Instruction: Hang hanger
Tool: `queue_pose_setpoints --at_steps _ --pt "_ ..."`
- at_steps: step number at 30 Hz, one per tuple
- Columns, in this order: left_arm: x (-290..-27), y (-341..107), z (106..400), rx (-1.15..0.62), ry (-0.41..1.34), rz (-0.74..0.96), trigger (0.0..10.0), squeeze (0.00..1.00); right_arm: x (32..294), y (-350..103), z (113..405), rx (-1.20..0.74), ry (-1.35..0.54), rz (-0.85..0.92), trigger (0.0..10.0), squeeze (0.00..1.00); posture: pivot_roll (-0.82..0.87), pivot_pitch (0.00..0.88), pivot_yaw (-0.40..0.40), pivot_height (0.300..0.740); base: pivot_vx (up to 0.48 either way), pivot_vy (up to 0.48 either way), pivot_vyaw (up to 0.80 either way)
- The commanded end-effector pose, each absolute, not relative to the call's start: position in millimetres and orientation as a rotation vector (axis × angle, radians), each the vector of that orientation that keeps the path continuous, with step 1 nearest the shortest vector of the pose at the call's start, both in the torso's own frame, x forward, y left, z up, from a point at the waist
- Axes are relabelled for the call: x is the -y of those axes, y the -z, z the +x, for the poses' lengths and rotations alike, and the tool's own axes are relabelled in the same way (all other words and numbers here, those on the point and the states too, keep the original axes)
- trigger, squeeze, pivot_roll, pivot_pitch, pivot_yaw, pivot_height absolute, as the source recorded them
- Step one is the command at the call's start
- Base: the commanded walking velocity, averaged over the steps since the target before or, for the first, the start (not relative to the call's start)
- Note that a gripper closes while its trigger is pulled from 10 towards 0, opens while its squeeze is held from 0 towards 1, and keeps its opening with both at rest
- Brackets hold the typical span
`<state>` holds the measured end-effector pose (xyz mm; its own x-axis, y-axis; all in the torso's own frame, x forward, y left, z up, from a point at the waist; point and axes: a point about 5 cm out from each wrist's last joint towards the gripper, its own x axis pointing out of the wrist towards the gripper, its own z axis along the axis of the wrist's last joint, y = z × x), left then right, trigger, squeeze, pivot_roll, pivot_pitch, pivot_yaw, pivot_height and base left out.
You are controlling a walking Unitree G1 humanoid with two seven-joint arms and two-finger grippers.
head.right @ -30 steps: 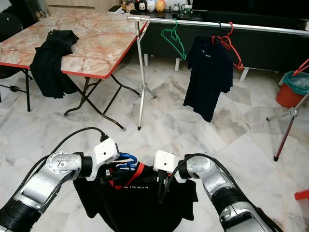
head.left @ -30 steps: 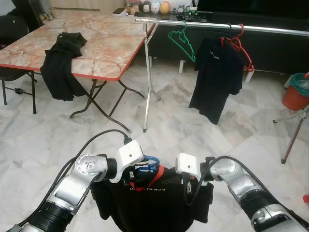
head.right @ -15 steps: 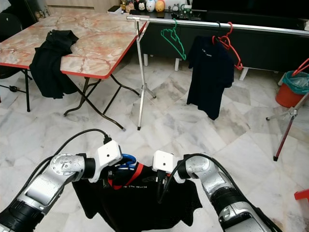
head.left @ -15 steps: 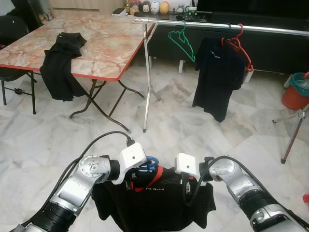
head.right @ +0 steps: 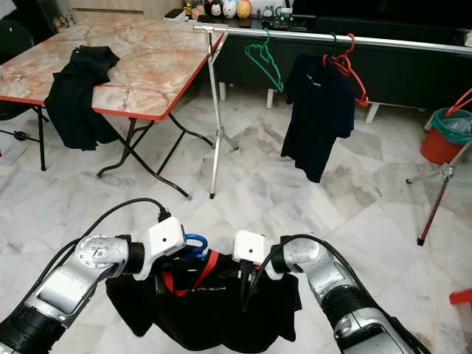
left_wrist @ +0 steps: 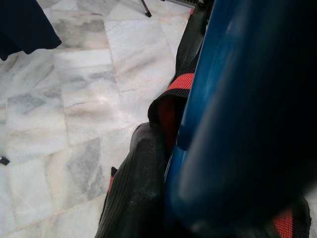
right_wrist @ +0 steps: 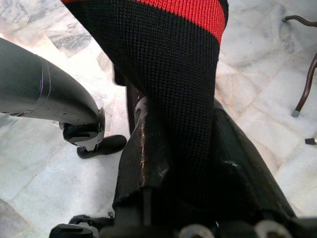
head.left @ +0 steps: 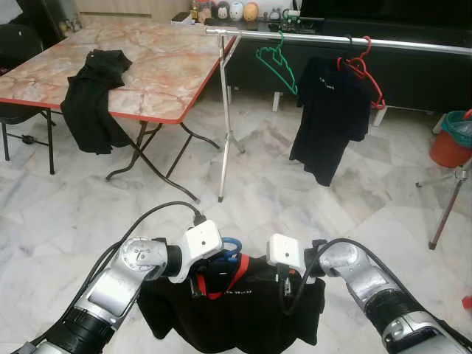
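Note:
A black T-shirt (head.left: 236,313) with a red collar (head.left: 234,274) hangs on a blue hanger (head.left: 228,247) low in front of me, held between both arms. My left gripper (head.left: 209,271) is shut on the blue hanger (left_wrist: 237,99), with one black finger (left_wrist: 133,188) against the collar. On the shirt's other shoulder my right gripper (head.left: 284,286) is shut on the fabric (right_wrist: 178,89). Farther off runs the silver clothes rail (head.left: 324,38). It carries a bare green hanger (head.left: 279,60), a bare red hanger (head.left: 363,65) and a black shirt (head.left: 330,118) on a dark hanger.
A marble-topped folding table (head.left: 155,66) with a black garment (head.left: 92,92) draped over its edge stands at the left, a dark chair (head.left: 16,51) beside it. An orange bucket (head.left: 451,144) and another stand's leg (head.left: 445,210) are at the right. Marble floor lies between me and the rail.
The held shirt has sagged a little lower and its red collar has shifted toward the left gripper. The black shirt on the rail has swung slightly.

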<state>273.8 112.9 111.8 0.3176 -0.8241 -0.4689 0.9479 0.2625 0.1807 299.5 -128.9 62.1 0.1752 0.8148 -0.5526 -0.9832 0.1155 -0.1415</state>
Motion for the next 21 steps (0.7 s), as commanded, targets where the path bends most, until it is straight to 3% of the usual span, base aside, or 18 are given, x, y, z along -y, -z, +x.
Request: queue_pose_setpoints --at_steps 1,21 --pt "-114.7 -112.1 275.4 -0.314 1.214 0.485 0.0 0.00 122.9 -75.3 307.3 -0.302 -1.345 -0.548 10.0 0.00 0.07 0.055 0.009 0.740 0.000 0.000 0.00" --pt "-113.7 -116.2 277.5 -0.290 1.218 0.465 0.0 0.00 123.5 -74.3 305.1 -0.295 -1.354 -0.535 10.0 0.00 0.07 0.038 0.013 0.740 0.000 0.000 0.00"
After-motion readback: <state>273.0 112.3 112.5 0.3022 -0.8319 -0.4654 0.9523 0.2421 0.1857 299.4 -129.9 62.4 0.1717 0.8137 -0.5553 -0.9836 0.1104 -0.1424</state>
